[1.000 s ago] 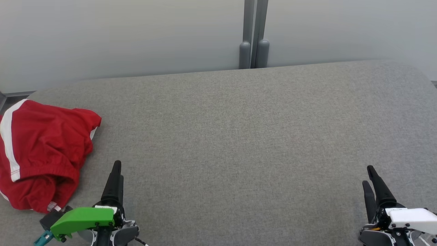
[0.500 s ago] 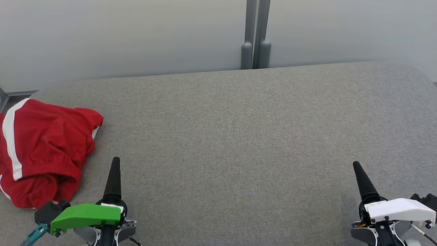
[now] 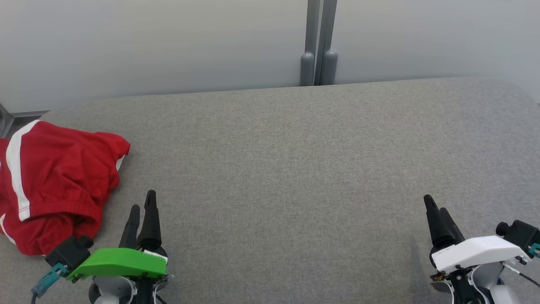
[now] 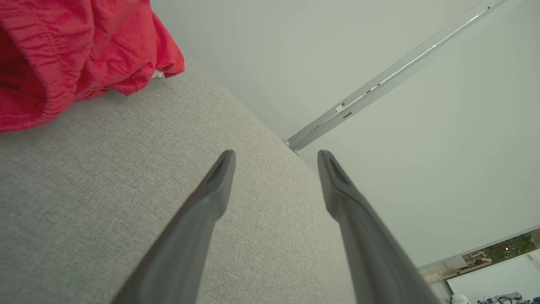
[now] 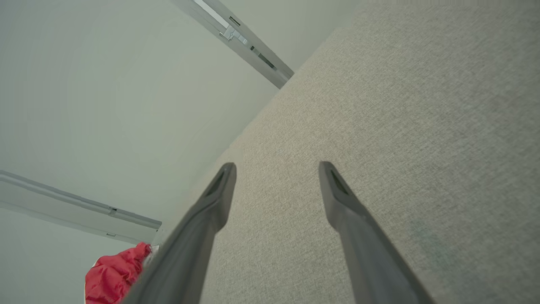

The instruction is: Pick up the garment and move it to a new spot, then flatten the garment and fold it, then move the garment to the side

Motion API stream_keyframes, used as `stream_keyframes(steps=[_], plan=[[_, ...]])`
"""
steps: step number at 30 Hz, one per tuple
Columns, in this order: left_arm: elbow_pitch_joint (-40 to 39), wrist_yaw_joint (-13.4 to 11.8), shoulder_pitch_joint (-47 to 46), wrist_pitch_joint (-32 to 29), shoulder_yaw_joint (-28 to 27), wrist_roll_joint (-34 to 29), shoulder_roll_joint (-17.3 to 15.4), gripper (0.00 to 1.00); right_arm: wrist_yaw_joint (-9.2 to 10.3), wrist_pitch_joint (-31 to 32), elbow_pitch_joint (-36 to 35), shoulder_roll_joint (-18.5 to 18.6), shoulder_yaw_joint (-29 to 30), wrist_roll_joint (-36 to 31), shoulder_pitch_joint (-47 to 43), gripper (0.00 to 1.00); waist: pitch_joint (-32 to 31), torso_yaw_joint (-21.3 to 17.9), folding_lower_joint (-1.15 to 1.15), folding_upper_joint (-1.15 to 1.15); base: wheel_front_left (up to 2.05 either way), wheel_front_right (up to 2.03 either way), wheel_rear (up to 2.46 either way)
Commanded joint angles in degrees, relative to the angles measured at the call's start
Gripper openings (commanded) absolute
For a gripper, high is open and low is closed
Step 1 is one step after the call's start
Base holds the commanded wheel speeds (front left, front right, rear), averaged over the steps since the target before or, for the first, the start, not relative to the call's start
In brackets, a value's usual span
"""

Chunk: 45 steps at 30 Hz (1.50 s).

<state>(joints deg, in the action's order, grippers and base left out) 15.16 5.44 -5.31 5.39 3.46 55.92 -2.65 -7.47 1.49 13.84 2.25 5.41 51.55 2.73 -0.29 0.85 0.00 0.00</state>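
crumpled red fabric garment with white side stripes [image 3: 55, 185] lies in a heap at the far left of the grey fabric-covered worktop [image 3: 295, 169]. part of it runs off the head view's left side. not yet picked up, not spread. the broad middle of the worktop looks to me the sensible new spot for it.

left pincer [image 3: 142, 200], under a green cover, sits at the near edge just beside the garment's near right fold, not touching it. fingers point away from the robot. the left wrist view shows its jaws wide apart, with nothing between them but grey surface. placed so, i reckon, because it is the arm nearest the heap and needs only a swing to its own left.

right pincer [image 3: 433, 204], white cover, sits at the near right, well apart from the garment, jaws likewise spread and holding nothing. likely parked for the flatten and fold, which want both arms.

risk: one pinch on a bunched heap may lift a single layer only.
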Motion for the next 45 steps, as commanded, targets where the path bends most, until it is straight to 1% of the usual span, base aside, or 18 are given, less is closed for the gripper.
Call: stream_keyframes(steps=[1, 2, 11, 18, 21, 28, 36, 43, 45], plan=[[-0.9, -0.4, -0.2, 0.7, 0.0, -3.3, -0.3, 1.00, -0.02, 0.2, -1.2, 0.3, -0.4, -3.9, 1.4, 1.00, 0.0, 0.0, 0.00, 0.00, 0.00, 0.00, 0.00], [-0.9, -0.4, -0.2, 0.7, 0.0, -3.3, -0.3, 1.00, -0.02, 0.2, -1.2, 0.3, -0.4, -3.9, 1.4, 1.00, 0.0, 0.0, 0.00, 0.00, 0.00, 0.00, 0.00], [-0.3, -1.2, 0.0, 2.1, 0.4, -11.9, -0.5, 1.00, -0.02, -0.6, -1.7, 0.3, -1.9, -15.8, 1.6, 1.00, -0.2, 0.3, 0.00, 0.00, 0.00, 0.00, 0.00], [-0.3, -2.6, 0.3, 3.1, 1.5, -19.6, -1.5, 1.00, -0.02, -2.8, -1.7, 0.4, -1.7, -23.4, 1.8, 1.00, -0.4, 0.5, 0.00, 0.00, 0.00, 0.00, 0.00], [0.0, -3.0, 0.5, 3.5, 1.6, -21.9, -1.7, 1.00, -0.02, -3.5, -1.5, 0.4, -1.6, -27.1, 1.8, 1.00, -0.5, 0.5, 0.00, 0.00, 0.00, 0.00, 0.00], [2.1, -3.0, -0.1, 4.5, 2.1, -26.6, -2.2, 1.00, -0.02, -3.8, -0.6, 0.5, -2.3, -35.5, 1.9, 1.00, -0.7, 0.7, 0.00, 0.00, 0.00, 0.00, 0.00], [3.4, -2.7, -1.5, 5.2, 2.2, -30.4, -3.1, 1.00, -0.02, -5.2, 0.3, 0.5, -3.8, -40.4, 2.6, 1.00, -0.8, 1.0, 0.00, 0.00, 0.00, 0.00, 0.00], [3.9, -2.8, -2.2, 5.5, 2.5, -33.6, -3.7, 1.00, -0.02, -8.1, 0.9, 0.6, -4.5, -44.8, 2.8, 1.00, -0.8, 1.1, 0.00, 0.00, 0.00, 0.00, 0.00], [3.8, -2.9, -2.3, 5.5, 2.6, -34.0, -3.7, 1.00, -0.02, -8.3, 1.0, 0.6, -4.4, -45.0, 2.8, 1.00, -0.8, 1.2, 0.00, 0.00, 0.00, 0.00, 0.00]])
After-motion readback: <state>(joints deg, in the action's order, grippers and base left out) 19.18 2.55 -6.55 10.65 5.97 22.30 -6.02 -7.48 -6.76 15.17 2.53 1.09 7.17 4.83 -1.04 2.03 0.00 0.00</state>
